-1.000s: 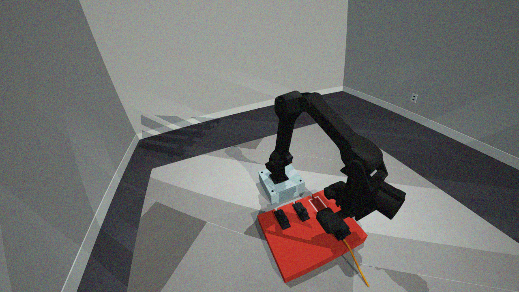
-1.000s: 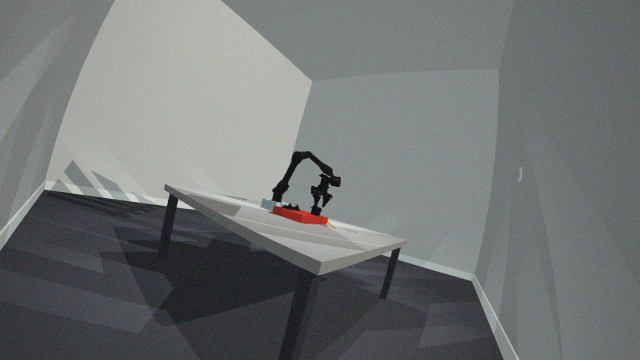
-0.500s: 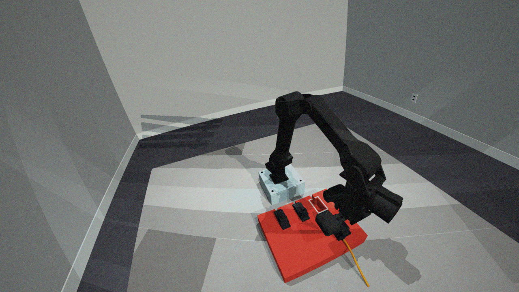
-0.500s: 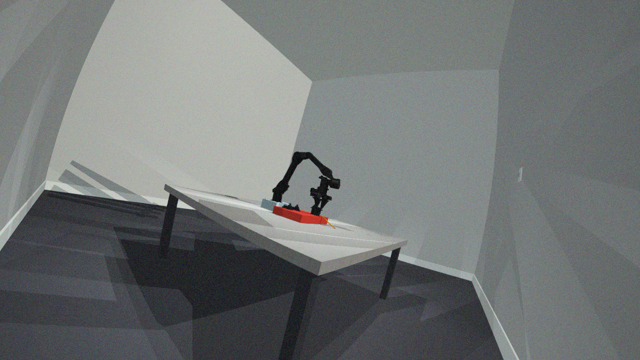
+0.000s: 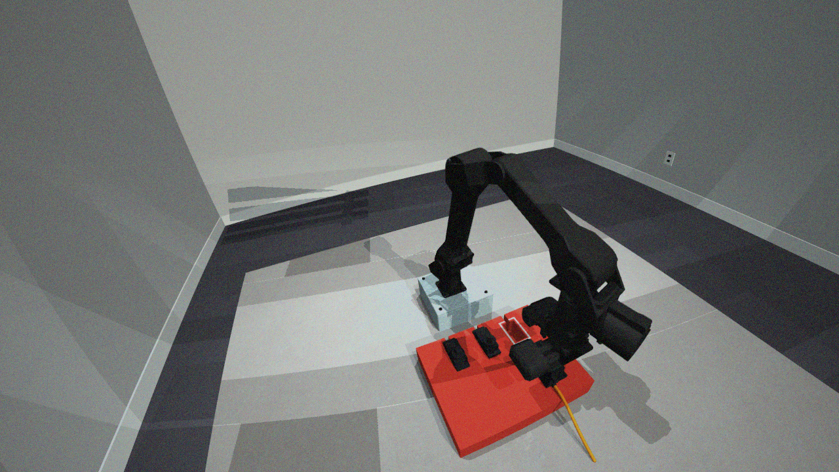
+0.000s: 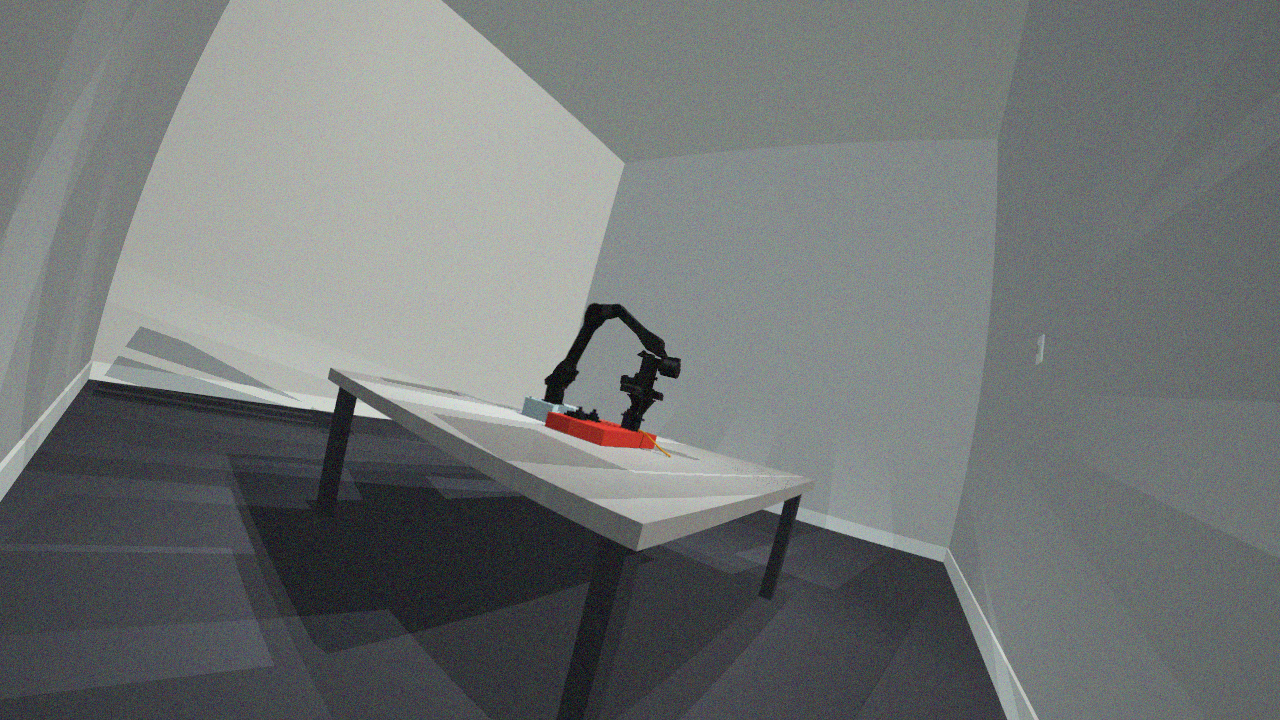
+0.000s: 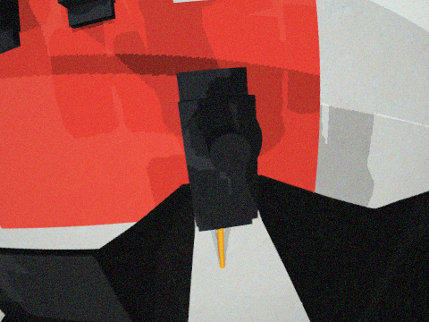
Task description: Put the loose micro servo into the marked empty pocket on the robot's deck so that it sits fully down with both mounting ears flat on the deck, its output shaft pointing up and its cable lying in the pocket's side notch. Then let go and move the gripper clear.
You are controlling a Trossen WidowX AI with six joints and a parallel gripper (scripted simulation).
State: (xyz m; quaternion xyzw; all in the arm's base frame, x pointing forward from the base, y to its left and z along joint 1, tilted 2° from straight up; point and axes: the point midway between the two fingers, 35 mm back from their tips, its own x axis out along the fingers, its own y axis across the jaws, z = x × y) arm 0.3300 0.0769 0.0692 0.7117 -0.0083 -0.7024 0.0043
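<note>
The loose micro servo [image 5: 550, 380] [image 7: 219, 197] is black. It is at the deck's front edge, with its round output shaft facing up toward the wrist camera. Its orange cable [image 5: 571, 410] [image 6: 657, 445] [image 7: 221, 248] runs out past the edge. My gripper [image 6: 633, 420] [image 7: 222, 189] is shut on the servo, one finger on each long side. Whether the servo touches the deck is hard to tell. The red deck [image 5: 469, 410] [image 6: 595, 434] [image 7: 67, 179] has an empty pocket with a white outline [image 5: 508, 334], behind the gripper in the top view. The pocket's notch is partly hidden.
Two seated black servos [image 5: 455, 354] [image 5: 486, 342] stand on the deck left of the pocket. A pale blue block [image 5: 451, 316] [image 6: 537, 408] under the arm's base stands behind the deck. The table [image 5: 305, 352] [image 6: 581, 501] carries everything.
</note>
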